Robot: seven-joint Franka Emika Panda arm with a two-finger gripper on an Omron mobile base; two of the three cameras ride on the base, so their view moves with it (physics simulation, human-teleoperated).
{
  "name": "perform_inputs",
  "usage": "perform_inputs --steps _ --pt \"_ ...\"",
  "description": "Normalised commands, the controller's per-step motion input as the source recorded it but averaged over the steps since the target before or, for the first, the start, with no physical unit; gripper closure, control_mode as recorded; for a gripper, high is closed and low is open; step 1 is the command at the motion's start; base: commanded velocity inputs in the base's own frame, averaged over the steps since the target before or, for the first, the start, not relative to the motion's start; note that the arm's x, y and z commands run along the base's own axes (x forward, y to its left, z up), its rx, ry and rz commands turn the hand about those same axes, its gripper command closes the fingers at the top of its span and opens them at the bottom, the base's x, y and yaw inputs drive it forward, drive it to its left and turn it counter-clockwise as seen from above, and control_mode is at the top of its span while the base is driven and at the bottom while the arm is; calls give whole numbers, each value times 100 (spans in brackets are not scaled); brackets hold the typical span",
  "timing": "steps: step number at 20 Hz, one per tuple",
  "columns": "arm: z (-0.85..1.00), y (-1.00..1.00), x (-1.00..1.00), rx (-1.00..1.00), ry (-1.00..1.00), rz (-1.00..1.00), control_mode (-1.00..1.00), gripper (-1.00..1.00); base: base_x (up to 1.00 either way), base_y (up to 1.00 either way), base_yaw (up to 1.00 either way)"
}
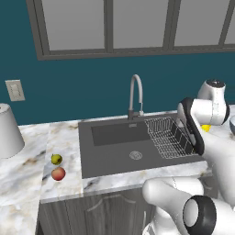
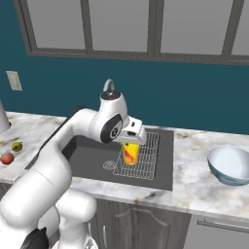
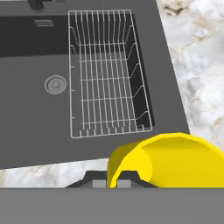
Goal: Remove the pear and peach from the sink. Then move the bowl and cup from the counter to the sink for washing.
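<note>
My gripper [image 2: 130, 145] is shut on the yellow cup [image 2: 130, 153], which hangs upright over the wire rack [image 2: 141, 154] on the right side of the dark sink [image 2: 90, 156]. In the hand view the cup [image 3: 175, 162] sits low right, above the sink's front rim [image 3: 52, 164]. The pear [image 1: 56, 159] and the peach [image 1: 58, 174] lie close together on the marble counter [image 1: 27, 174] left of the sink [image 1: 114, 158]. The pale bluish bowl [image 2: 229, 164] stands on the counter to the right of the sink. In the left base view only a yellow sliver of the cup [image 1: 206, 128] peeks out behind my arm.
A curved steel faucet [image 1: 134, 94] rises behind the basin. A large grey-white upturned conical vessel [image 1: 8, 131] stands on the far left counter, below a wall outlet [image 1: 15, 90]. The round drain [image 3: 56, 84] lies left of the rack [image 3: 107, 74].
</note>
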Motion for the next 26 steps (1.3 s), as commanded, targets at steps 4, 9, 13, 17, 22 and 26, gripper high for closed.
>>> perform_inputs --steps 4,9,13,17,22,26 --pt "11 46 -11 -2 -4 0 -100 100 0 0 0" --pt "5 48 -8 -2 -4 0 -100 100 0 0 0" --pt "2 50 -5 -3 -5 0 -100 100 0 0 0" --pt "1 52 -5 -3 -2 0 -100 100 0 0 0" --pt "1 53 -3 -3 0 0 -100 100 0 0 0" --pt "11 47 0 -4 -5 0 -100 100 0 0 0"
